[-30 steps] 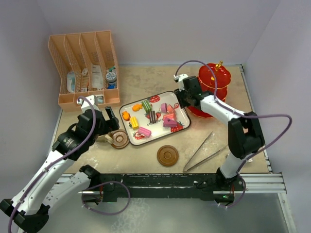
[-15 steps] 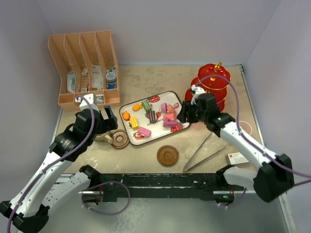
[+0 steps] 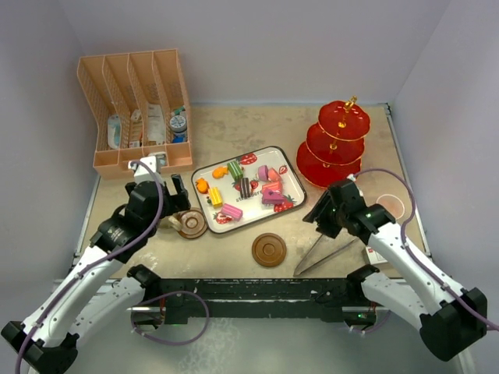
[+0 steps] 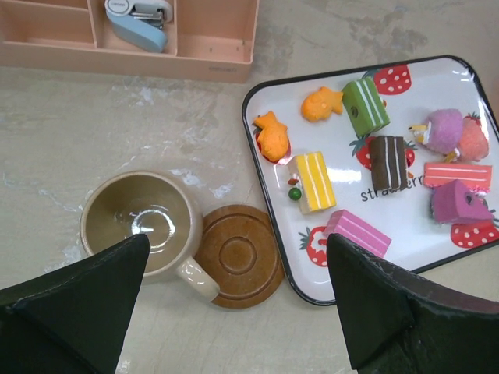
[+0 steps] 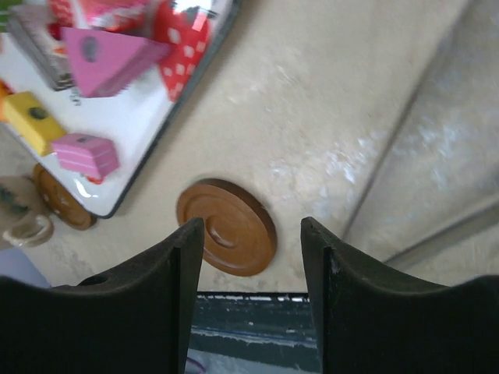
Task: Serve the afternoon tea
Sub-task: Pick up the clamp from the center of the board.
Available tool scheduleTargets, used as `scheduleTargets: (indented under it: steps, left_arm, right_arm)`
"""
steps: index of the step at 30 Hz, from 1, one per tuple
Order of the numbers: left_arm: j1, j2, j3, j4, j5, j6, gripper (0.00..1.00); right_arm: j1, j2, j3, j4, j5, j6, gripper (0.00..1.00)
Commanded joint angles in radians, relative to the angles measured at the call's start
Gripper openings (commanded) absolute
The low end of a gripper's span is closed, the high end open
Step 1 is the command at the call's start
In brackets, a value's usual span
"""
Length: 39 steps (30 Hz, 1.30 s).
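The left gripper [image 4: 238, 269] hangs open and empty above the tan mug [image 4: 140, 222], which touches a brown saucer [image 4: 242, 253] just beside the tray [image 4: 405, 234] of toy cakes [image 4: 314, 181], while the right gripper [image 5: 253, 234], likewise open and empty, hovers over the desk [image 3: 234, 132] near the second saucer [image 3: 269, 250], with the red stand [image 3: 335, 144] farther back.

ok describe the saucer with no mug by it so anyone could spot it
Find the strawberry-print tray mid-table. Just off its near edge, toward the robot, lies a brown round saucer on its own. The other saucer, at the tray's left corner, has the tan mug against it.
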Motion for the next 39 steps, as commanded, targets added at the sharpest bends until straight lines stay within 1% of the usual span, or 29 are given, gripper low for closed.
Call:
scheduleTargets:
  steps: [1,3,5,6,7,8,9,10,11,13,15,16,18,23,25,28,35,39]
  left_arm:
    - [-0.005,-0.027,-0.014,0.058,-0.015,0.02,0.93]
    - [-0.005,-0.045,-0.024,0.067,-0.022,0.027,0.93]
    - [-0.005,-0.06,-0.026,0.059,-0.033,0.025,0.93]
    - [-0.005,-0.064,-0.027,0.057,-0.038,0.024,0.93]
    - [-0.005,-0.069,-0.028,0.056,-0.042,0.022,0.93]
    - [-0.005,-0.073,-0.03,0.052,-0.047,0.019,0.93]
    - [-0.005,-0.077,-0.03,0.051,-0.051,0.018,0.93]
    - [-0.005,-0.08,-0.03,0.049,-0.055,0.017,0.93]
    - [-0.005,-0.083,-0.029,0.048,-0.06,0.015,0.93]
    - [-0.005,-0.087,-0.03,0.044,-0.063,0.013,0.93]
    - [-0.005,-0.089,-0.032,0.047,-0.063,0.013,0.93]
    - [-0.005,-0.089,-0.032,0.047,-0.063,0.014,0.93]
    - [-0.005,-0.086,-0.031,0.049,-0.056,0.016,0.93]
    - [-0.005,-0.084,-0.032,0.05,-0.053,0.017,0.93]
    - [-0.005,-0.086,-0.032,0.049,-0.056,0.016,0.93]
    - [-0.005,-0.085,-0.034,0.049,-0.059,0.014,0.93]
    - [-0.004,-0.073,-0.038,0.048,-0.059,0.01,0.93]
    - [-0.005,-0.066,-0.036,0.047,-0.061,0.009,0.93]
  right_arm:
    - [0.005,0.065,-0.013,-0.2,-0.007,0.171,0.56]
    - [0.005,0.11,-0.014,-0.203,-0.052,0.14,0.57]
    - [0.004,0.155,-0.02,-0.222,-0.109,0.14,0.63]
    - [0.004,0.174,-0.016,-0.227,-0.116,0.133,0.66]
    - [0.005,0.187,-0.007,-0.221,-0.093,0.134,0.71]
    - [0.005,0.193,-0.003,-0.223,-0.105,0.144,0.77]
    - [0.005,0.192,-0.003,-0.23,-0.13,0.147,0.84]
    - [0.005,0.189,-0.005,-0.242,-0.163,0.161,0.86]
    - [0.004,0.182,0.005,-0.259,-0.155,0.169,0.87]
    - [0.005,0.16,0.039,-0.277,-0.085,0.194,0.88]
    - [0.005,0.136,0.048,-0.316,-0.113,0.255,0.96]
    - [0.003,0.122,0.048,-0.332,-0.111,0.286,0.99]
    - [0.002,0.101,0.032,-0.347,-0.123,0.327,0.99]
    - [0.003,0.044,-0.064,-0.303,-0.232,0.39,0.99]
    - [0.003,0.025,-0.084,-0.309,-0.229,0.42,0.99]
    - [0.003,0.005,-0.109,-0.298,-0.236,0.465,0.93]
    - [0.003,0.047,-0.134,-0.299,-0.232,0.471,0.93]
    - [0.003,0.085,-0.131,-0.262,-0.212,0.48,0.93]
